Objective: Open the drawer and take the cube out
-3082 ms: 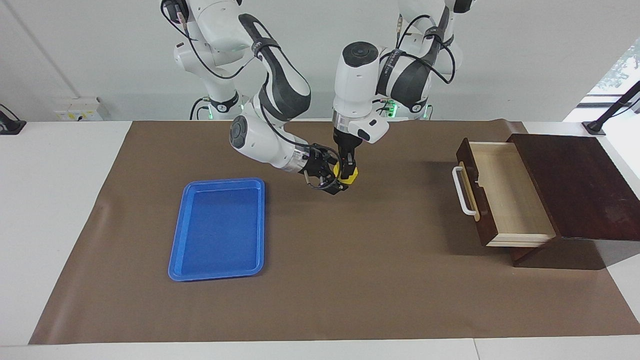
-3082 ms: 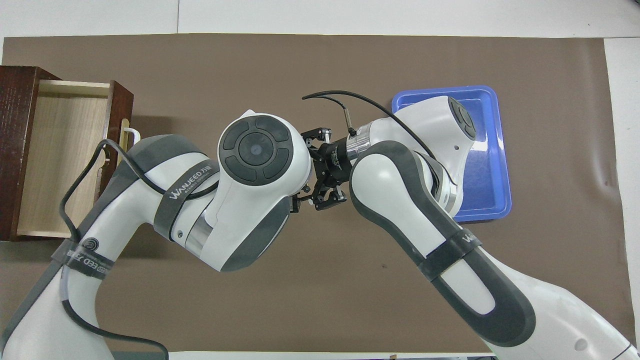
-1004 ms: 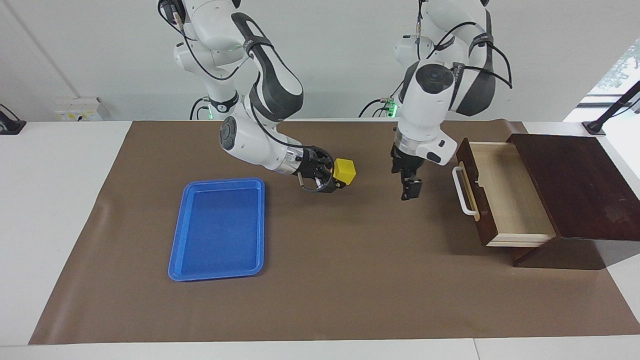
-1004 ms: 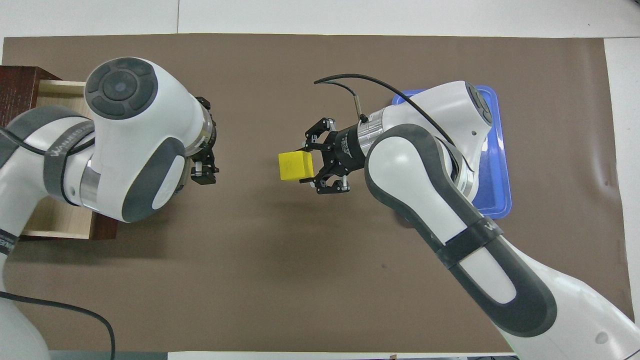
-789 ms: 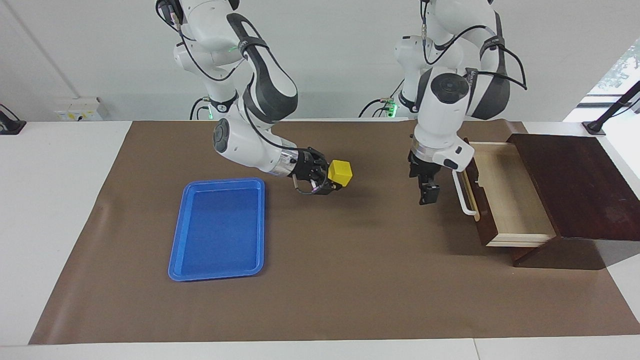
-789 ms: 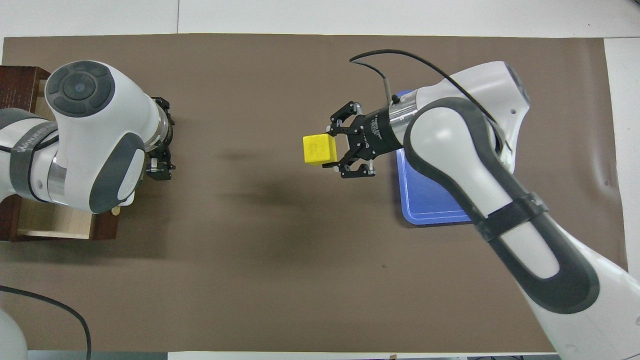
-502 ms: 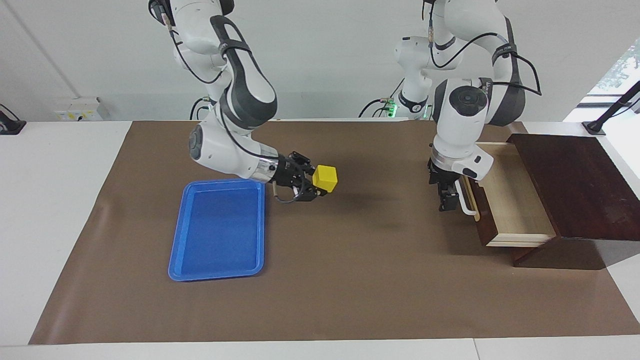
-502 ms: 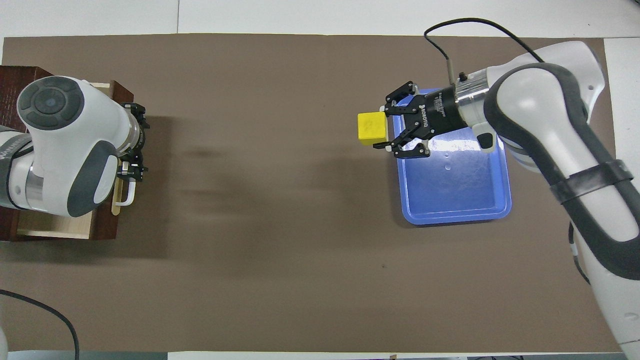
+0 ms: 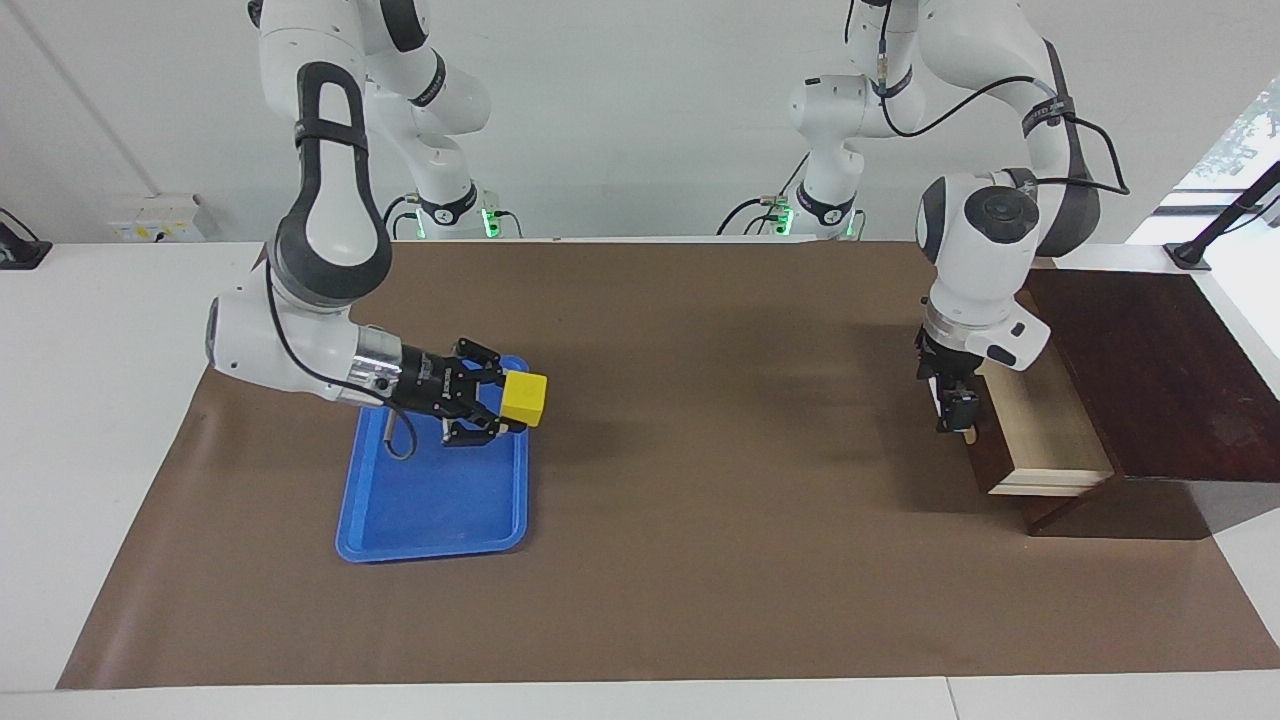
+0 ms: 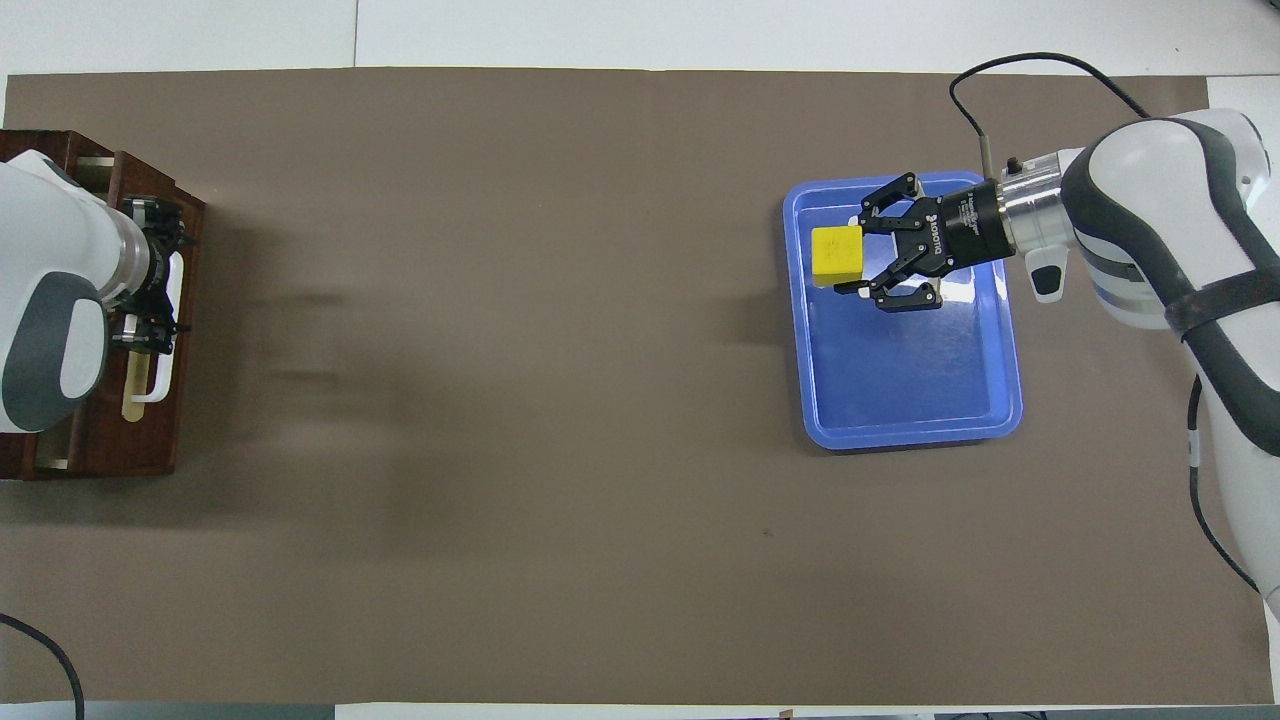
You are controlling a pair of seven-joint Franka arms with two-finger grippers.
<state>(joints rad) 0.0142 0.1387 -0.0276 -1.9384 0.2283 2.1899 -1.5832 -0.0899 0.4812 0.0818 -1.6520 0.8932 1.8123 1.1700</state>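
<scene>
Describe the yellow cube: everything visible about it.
The cube is small, bright yellow and solid-looking, with smooth matte faces and a faint mark on top. It is clamped at one side by the right gripper, which reaches in level. Slightly tilted, it hangs in the air over an edge of the blue tray, touching nothing else.

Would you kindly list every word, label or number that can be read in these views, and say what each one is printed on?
"ROBOTIQ", white letters on the black body of the right gripper, which is shut on the yellow cube over the blue tray; small, so this reading is tentative.
Faint marking on the cube's top face: too small to read.
Nothing readable on the left gripper or the drawer.
</scene>
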